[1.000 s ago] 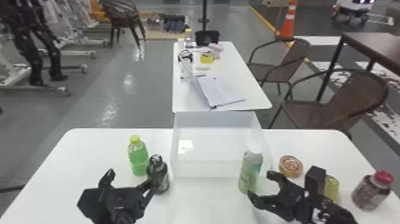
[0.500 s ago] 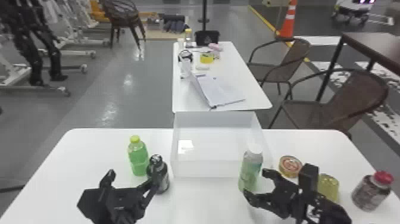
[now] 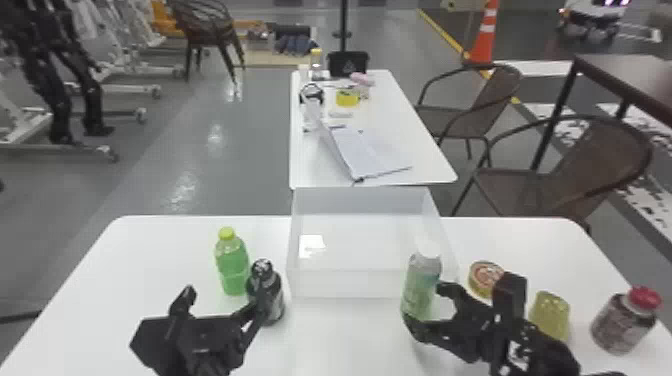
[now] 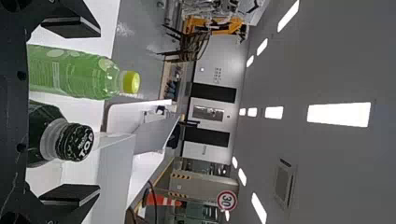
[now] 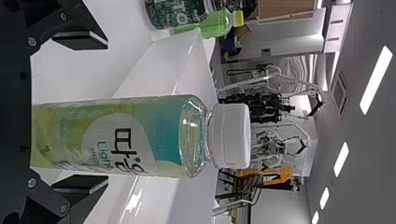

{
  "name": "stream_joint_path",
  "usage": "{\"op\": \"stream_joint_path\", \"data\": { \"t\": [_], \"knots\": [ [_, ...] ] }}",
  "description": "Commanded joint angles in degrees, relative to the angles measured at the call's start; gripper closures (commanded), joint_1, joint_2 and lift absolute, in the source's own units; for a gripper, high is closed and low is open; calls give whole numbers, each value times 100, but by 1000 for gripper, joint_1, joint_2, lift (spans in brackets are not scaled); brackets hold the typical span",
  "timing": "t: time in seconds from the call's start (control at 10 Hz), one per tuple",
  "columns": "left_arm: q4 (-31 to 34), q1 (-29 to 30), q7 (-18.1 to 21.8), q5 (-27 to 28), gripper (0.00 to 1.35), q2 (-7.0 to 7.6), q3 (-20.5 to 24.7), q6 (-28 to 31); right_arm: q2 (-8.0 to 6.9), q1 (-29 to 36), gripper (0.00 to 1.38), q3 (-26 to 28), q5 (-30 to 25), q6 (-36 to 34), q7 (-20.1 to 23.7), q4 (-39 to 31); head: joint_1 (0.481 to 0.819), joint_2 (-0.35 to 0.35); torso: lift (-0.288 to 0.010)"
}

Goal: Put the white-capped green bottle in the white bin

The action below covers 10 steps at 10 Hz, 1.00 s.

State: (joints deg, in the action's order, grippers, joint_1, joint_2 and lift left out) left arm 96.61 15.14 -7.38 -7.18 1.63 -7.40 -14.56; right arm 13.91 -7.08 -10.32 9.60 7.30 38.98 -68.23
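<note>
The white-capped green bottle (image 3: 420,287) stands upright on the table at the near right corner of the white bin (image 3: 370,284). My right gripper (image 3: 425,306) is open around it, one finger to either side. In the right wrist view the bottle (image 5: 116,135) lies between the spread fingers of the right gripper (image 5: 80,112), with space beside the upper pad only. My left gripper (image 3: 222,300) is parked open at the left, by a dark bottle (image 3: 266,292); the left wrist view shows this left gripper (image 4: 70,112) with its fingers wide apart.
A green bottle with a yellow-green cap (image 3: 232,262) stands behind the dark bottle. Right of the bin are a round tin (image 3: 485,277), a yellow-green cup (image 3: 549,315) and a red-capped jar (image 3: 624,321). Another table (image 3: 425,165) stands beyond the bin.
My right gripper has moved left, bringing its fingers further around the white-capped bottle. The left arm has kept still.
</note>
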Motion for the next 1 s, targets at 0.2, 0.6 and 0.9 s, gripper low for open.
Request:
{"op": "stream_joint_path", "data": {
  "t": [0.2, 0.6, 0.9],
  "knots": [
    [-54, 6, 0, -64, 125, 4, -16, -21, -20, -4, 789, -14, 24, 8, -92, 55, 549, 0, -100],
    [-89, 6, 0, -99, 125, -14, -25, -47, -29, 66, 837, 3, 60, 8, -110, -24, 549, 0, -100],
    [-98, 6, 0, -99, 125, -14, -34, -65, -46, 154, 837, 56, 68, 52, -118, -226, 549, 0, -100]
  ]
}}
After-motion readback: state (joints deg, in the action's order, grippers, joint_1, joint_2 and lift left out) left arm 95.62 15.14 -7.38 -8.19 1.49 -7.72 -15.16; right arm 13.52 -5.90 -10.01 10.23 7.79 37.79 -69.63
